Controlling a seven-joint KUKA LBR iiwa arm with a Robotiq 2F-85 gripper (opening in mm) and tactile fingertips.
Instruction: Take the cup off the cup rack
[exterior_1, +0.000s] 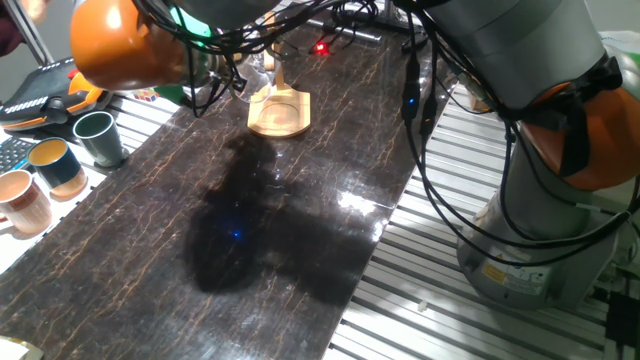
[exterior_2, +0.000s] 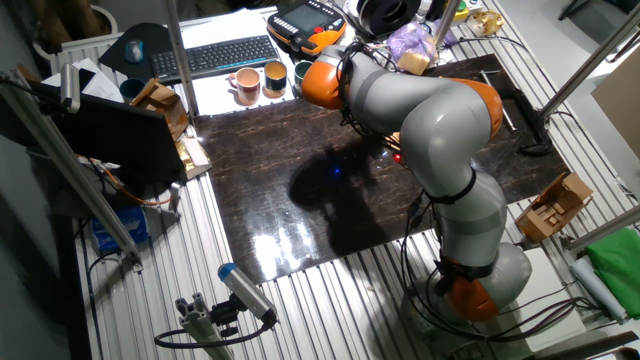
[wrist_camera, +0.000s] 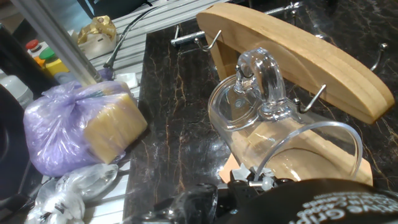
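Judging by these views, the lift is not yet done: on the bench (exterior_1: 300, 240), the cup rack (exterior_1: 280, 110) has the cup (wrist_camera: 292, 143) hanging right against its upright part. The gripper (wrist_camera: 261, 186) is close beneath the cup and shut, but its hold cannot be told.

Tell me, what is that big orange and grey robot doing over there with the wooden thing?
The robot arm is trying to take a clear cup off a wooden cup rack at the far end of the dark table. Its hand is right up against the cup now. The hand view shows the cup lying on its side against the rack's wood, but not whether the fingers have closed on it. Three mugs sit off to the side, untouched.
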